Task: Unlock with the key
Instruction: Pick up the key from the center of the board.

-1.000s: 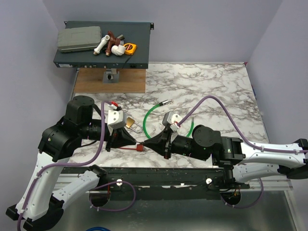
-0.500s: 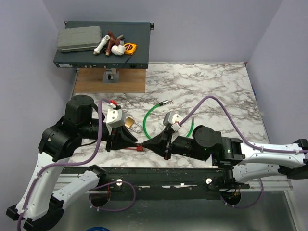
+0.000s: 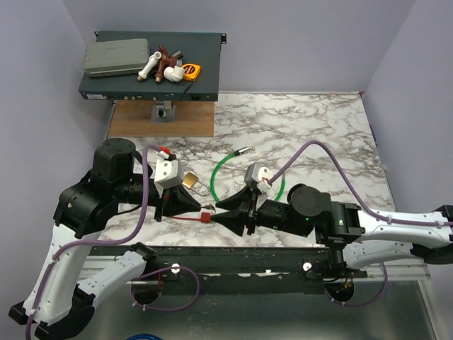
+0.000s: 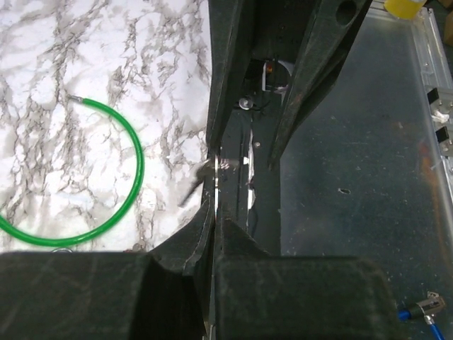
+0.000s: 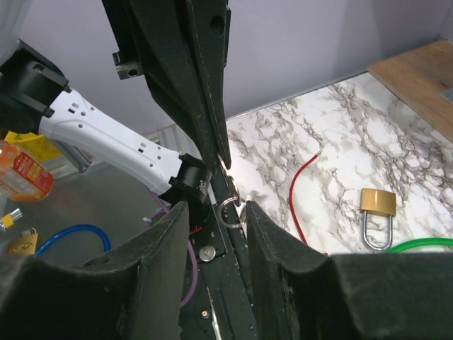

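Note:
The key (image 4: 225, 163) is a small silvery sliver pinched at the tips of my left gripper (image 4: 216, 191), which is shut on it. Its metal ring (image 5: 230, 210) hangs just below those tips. My right gripper (image 5: 216, 207) faces the left one tip to tip, open, its fingers either side of the ring without gripping it. In the top view the left gripper (image 3: 204, 210) and right gripper (image 3: 221, 212) meet near the table's front edge. The brass padlock (image 3: 192, 182) with its silver shackle lies flat on the marble just behind the left gripper, also seen as the padlock (image 5: 377, 205).
A green cable loop (image 3: 221, 173) lies on the marble beside the padlock. A thin red cord (image 5: 303, 191) runs along the table near the grippers. At the back left a wooden board (image 3: 164, 119) and a dark case (image 3: 152, 67) hold tools. The metal front rail (image 3: 233, 258) is close below.
My right gripper has opened and let go of the key. My left gripper opened briefly, then shut on the key. The right arm has drawn back slightly to the right.

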### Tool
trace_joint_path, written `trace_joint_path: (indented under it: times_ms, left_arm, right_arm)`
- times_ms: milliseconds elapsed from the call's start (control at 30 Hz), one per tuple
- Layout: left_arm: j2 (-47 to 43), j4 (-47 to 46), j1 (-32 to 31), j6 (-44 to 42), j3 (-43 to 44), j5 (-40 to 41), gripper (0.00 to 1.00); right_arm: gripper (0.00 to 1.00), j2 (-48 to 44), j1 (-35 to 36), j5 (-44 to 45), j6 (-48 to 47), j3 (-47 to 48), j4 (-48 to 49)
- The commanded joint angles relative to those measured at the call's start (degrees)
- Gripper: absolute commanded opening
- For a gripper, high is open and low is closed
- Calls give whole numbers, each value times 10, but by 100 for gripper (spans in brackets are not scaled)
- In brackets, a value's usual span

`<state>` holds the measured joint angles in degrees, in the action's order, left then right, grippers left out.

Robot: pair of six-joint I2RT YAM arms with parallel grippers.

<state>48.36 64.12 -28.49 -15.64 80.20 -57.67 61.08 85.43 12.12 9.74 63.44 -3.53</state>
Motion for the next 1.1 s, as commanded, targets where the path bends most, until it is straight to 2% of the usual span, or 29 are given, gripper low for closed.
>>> trace_joint_path:
  times_ms: [0,67,167,300,400,633,733,900,1067]
  left_arm:
    - [7,18,4,-26,22,29,0]
    - [8,24,4,-36,22,33,0]
    - [19,57,-3,-69,36,38,0]
    - [71,144,-13,-109,95,49,0]
    - [81,154,-13,-118,107,50,0]
    - [72,151,-13,-127,96,31,0]
    - [71,154,-13,-134,115,9,0]
    - [71,176,-13,-147,146,-17,0]
    - [62,157,-12,-128,138,-34,0]
  right_arm:
    - [45,-44,2,13,-11,14,-30]
    - [48,-57,1,21,-20,28,-45]
    - [58,-58,2,26,-42,51,-67]
    - [60,-31,2,6,-68,73,-82]
    - [60,-7,2,-4,-69,68,-76]
    - [59,-23,-8,-34,-53,-31,60]
    - [58,-25,-36,-80,-45,-61,118]
    - [60,-13,-99,-204,-18,-61,155]
    - [61,-1,-113,-273,-11,-67,194]
